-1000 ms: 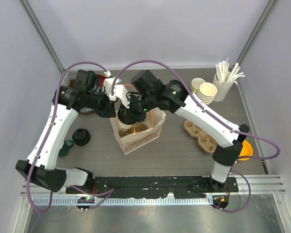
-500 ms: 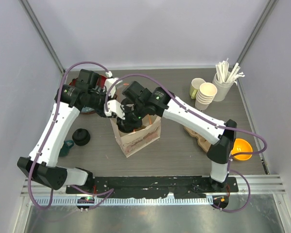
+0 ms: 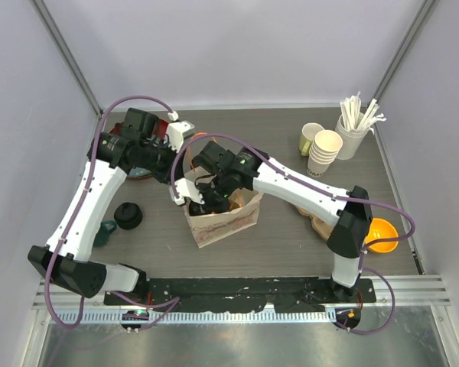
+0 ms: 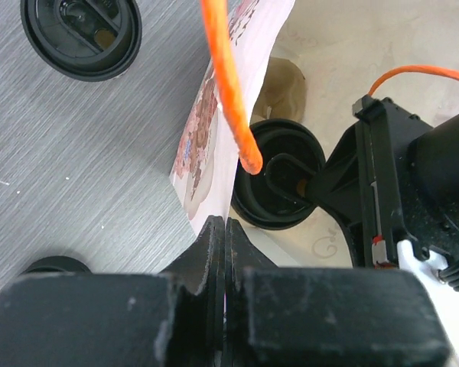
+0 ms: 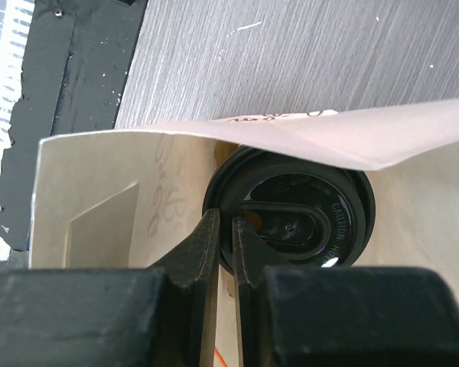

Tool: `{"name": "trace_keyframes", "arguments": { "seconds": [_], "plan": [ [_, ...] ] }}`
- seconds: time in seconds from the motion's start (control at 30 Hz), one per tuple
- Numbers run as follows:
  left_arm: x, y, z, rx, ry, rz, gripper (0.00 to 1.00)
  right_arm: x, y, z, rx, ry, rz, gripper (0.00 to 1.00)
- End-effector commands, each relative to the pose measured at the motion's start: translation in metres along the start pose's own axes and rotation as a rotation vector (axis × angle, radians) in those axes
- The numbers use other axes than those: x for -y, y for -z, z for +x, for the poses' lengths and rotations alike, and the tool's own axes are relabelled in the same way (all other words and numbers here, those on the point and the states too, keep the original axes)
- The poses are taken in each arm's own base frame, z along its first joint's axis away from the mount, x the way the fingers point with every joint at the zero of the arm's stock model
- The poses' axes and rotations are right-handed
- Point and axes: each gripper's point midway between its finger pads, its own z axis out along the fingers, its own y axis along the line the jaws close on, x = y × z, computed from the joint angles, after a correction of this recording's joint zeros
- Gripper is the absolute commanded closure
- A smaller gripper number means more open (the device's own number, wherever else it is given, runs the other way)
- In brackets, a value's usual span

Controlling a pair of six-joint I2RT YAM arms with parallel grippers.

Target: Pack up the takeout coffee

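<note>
A paper bag [image 3: 223, 216] stands open mid-table. One lidded takeout cup sits inside it; its black lid shows in the left wrist view [image 4: 269, 195] and the right wrist view [image 5: 310, 222]. My right gripper [image 3: 213, 200] reaches into the bag, and its jaws [image 5: 226, 218] pinch the lid's rim. My left gripper [image 3: 180, 191] is shut on the bag's left edge [image 4: 214, 145], holding it open. A loose black lid lies on the table left of the bag and also shows in the left wrist view [image 4: 80, 34].
A cardboard cup carrier [image 3: 315, 212] lies right of the bag and an orange bowl [image 3: 380, 235] lies beyond it. A yellow-green mug [image 3: 310, 138], a stack of bare cups [image 3: 326, 151] and a straw holder [image 3: 355, 128] stand at the back right. A teal object [image 3: 103, 232] lies near left.
My right gripper has gone down into the bag with the cup. My left gripper still holds the bag's edge.
</note>
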Motion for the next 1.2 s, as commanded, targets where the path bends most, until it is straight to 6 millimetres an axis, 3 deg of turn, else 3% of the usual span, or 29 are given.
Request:
{"name": "trace_keyframes", "arguments": {
  "seconds": [0.0, 0.27, 0.53, 0.9, 1.17],
  "plan": [
    [0.011, 0.005, -0.021, 0.075, -0.048, 0.052, 1.0, -0.003, -0.002, -0.012, 0.027, 0.099, -0.068, 0.99],
    [0.017, 0.005, -0.021, 0.074, -0.07, 0.069, 1.0, 0.0, -0.019, 0.011, -0.056, 0.08, -0.091, 0.99],
    [0.02, 0.003, -0.021, 0.057, -0.061, 0.074, 1.0, 0.018, -0.033, 0.031, -0.145, 0.012, -0.023, 0.99],
    [0.024, 0.001, -0.02, 0.044, -0.062, 0.077, 1.0, 0.024, -0.044, 0.035, -0.194, -0.006, 0.063, 0.99],
    [0.025, 0.001, -0.02, 0.045, -0.068, 0.078, 1.0, 0.017, -0.057, 0.041, -0.174, -0.015, 0.029, 0.99]
  ]
}}
